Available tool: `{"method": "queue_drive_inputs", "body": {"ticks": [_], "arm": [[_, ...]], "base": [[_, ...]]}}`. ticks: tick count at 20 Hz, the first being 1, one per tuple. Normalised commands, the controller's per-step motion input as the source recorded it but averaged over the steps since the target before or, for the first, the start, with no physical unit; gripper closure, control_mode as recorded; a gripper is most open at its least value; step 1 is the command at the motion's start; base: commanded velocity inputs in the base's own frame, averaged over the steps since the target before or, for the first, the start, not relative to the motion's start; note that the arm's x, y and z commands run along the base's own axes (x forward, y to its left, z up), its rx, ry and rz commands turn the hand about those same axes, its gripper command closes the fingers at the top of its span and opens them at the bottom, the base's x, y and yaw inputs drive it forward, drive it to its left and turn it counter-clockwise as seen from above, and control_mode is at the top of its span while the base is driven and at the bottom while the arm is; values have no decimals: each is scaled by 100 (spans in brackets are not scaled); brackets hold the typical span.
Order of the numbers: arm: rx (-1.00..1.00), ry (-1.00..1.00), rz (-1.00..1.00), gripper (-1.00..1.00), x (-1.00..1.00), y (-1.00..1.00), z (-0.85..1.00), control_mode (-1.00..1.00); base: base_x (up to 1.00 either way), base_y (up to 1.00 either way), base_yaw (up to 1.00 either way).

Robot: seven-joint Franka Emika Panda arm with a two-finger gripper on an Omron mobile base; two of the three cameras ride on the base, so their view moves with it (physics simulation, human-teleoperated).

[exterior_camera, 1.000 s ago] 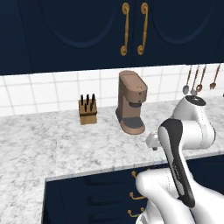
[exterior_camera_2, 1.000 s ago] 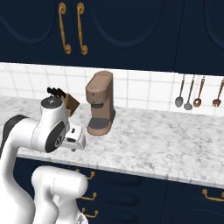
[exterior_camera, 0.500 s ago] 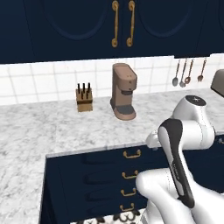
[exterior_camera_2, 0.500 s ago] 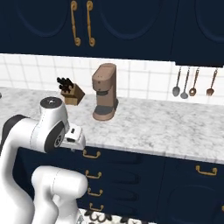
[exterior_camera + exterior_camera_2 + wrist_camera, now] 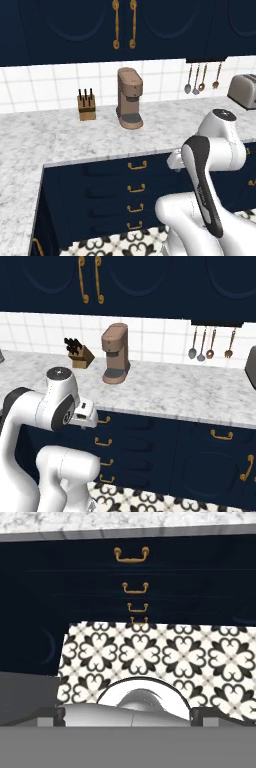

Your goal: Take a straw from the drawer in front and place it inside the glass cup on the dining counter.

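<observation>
Top drawer [image 5: 131, 556], navy with a brass handle, sits closed under the marble counter edge [image 5: 100, 142]; it heads a stack of lower drawers [image 5: 135, 588]. I read the straw as inside it, unseen. No glass cup or dining counter to report from here. Gripper [image 5: 127, 714] stands released, finger tips spread wide at the bottom of the hand view, nothing between them, well apart from the drawer front, patterned floor tile [image 5: 150, 652] between. Coffee machine [image 5: 129, 98] and knife block [image 5: 86, 105] on the counter behind, utensils [image 5: 210, 343] hanging on the tile wall. My judgement: task barely begun; opening the drawer, picking the straw, carrying and placing all remain
</observation>
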Motion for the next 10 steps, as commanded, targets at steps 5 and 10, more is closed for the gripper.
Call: {"method": "queue_drive_inputs", "body": {"ticks": [5,10], "arm": [[2,-4,0,-100,-2,0,-2,-100],[-2,-16,0,-100,25,17,-37,-100]], "base": [[-2,0,0],[0,0,0]]}}
